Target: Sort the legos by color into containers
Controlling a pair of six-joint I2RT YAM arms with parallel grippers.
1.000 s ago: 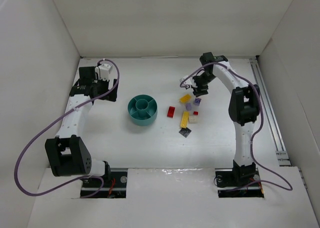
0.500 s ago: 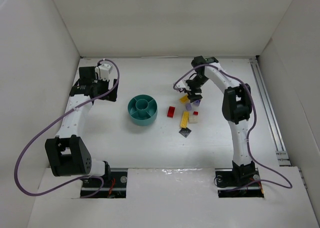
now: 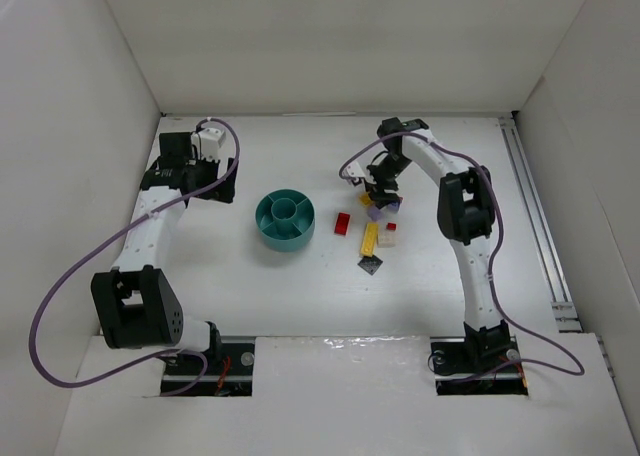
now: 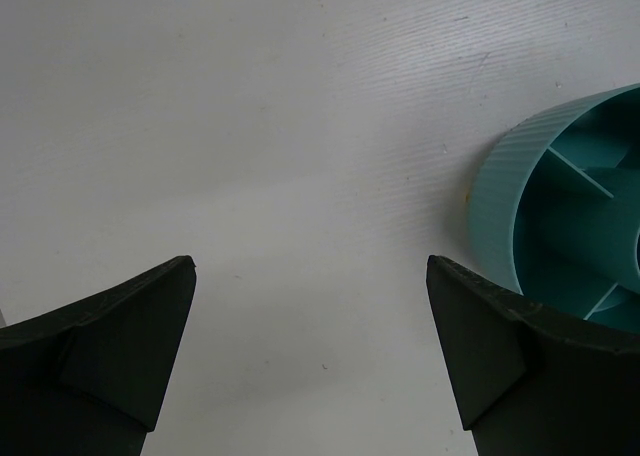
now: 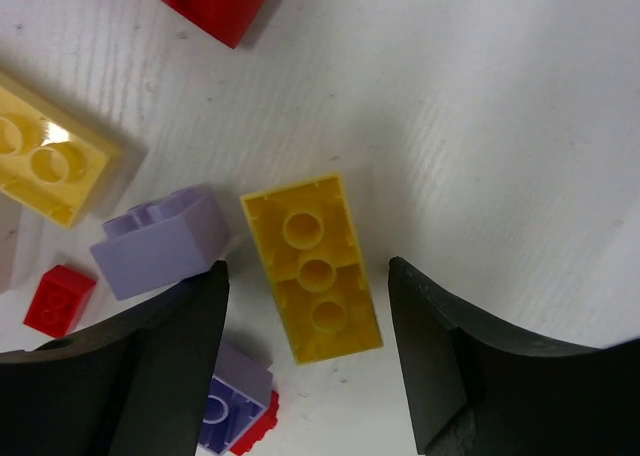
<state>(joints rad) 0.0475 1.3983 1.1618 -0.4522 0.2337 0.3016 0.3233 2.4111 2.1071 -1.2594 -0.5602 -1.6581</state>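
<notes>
Yellow brick [image 5: 315,281] inside right gripper [image 5: 306,266], jaws apart; lavender brick [image 5: 160,241] beside; left gripper [image 4: 308,276] apart.

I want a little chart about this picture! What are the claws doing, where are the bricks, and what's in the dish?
Left claw: open, holding nothing, near the teal dish
Right claw: open, one finger on each side of a yellow brick, not touching it
Yellow brick: lying on the table, looks upside down
Neighbours: purple brick, small red brick, second yellow brick
Dish: no bricks seen inside from above
Sorted so far: none
</notes>
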